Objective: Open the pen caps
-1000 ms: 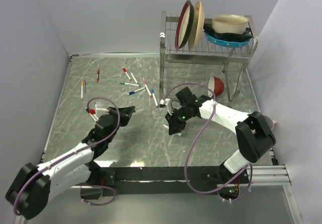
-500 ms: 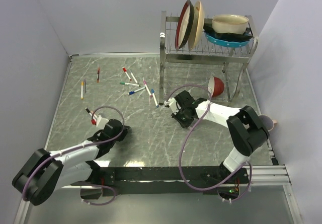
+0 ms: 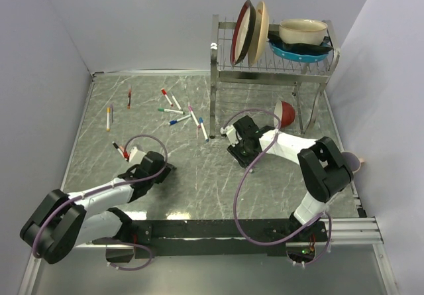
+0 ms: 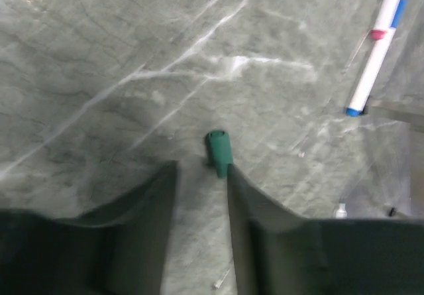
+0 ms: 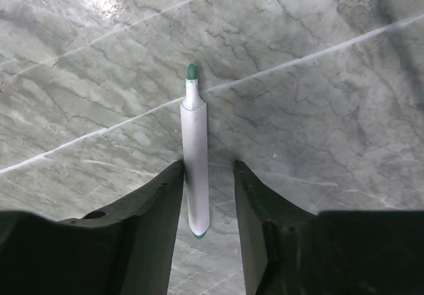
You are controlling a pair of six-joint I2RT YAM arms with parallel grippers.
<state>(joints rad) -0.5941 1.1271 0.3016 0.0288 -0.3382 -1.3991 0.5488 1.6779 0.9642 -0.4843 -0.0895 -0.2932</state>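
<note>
Left hand (image 4: 201,169) gapes, green cap (image 4: 217,148) partly hidden behind it; right hand (image 5: 209,167), released, straddles uncapped pen (image 5: 195,142).

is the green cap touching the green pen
Apart. Left wrist view: the green cap lies loose on the table. Right wrist view: the green pen has a bare tip.

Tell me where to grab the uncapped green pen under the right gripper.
Grip the pen on its white barrel, mid-length, from straight above. It lies flat on the table, lengthwise in the gap of the right gripper, so the fingers close across its width.
</note>
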